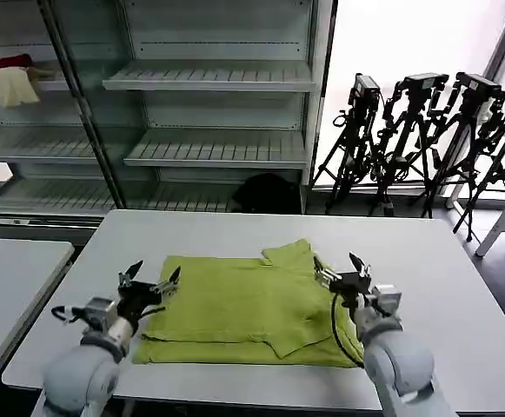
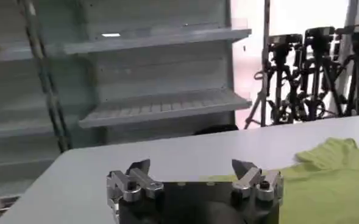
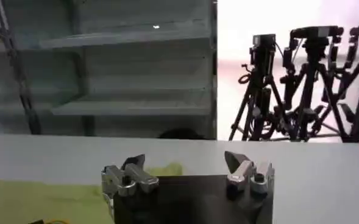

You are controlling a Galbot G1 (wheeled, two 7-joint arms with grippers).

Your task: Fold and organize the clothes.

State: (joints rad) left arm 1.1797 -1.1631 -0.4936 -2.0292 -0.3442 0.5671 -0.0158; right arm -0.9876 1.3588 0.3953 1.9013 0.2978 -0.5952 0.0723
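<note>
- the lime yellow-green short-sleeved cotton t-shirt (image 1: 248, 311) lies partly folded in the middle of the pale grey rectangular table (image 1: 461, 287), with a sleeve flap folded over near its right side and a sleeve poking out at the far edge.
- the left gripper (image 1: 149, 281) hovers over the shirt's left edge with its fingers spread and grasping nothing; the right gripper (image 1: 341, 268) hovers at the shirt's right edge, likewise released and empty.
- risk: the layers look loose, so a pinch that catches only the top layer would likely drag it off the one beneath and undo the fold.
- risk: if the two grippers close on the cloth unevenly, the next fold would probably come out skewed, leaving the near hem ragged.
- risk: the right side is bunched, and a low approach there could push the flap into a wrinkle rather than lift it.
- the head view gives the whole garment outline and both arms together.
- the left wrist view shows the left gripper (image 2: 194, 177) above bare tabletop with green cloth off to one side; the right wrist view shows the right gripper (image 3: 187, 172) with a strip of green cloth beyond it.
</note>
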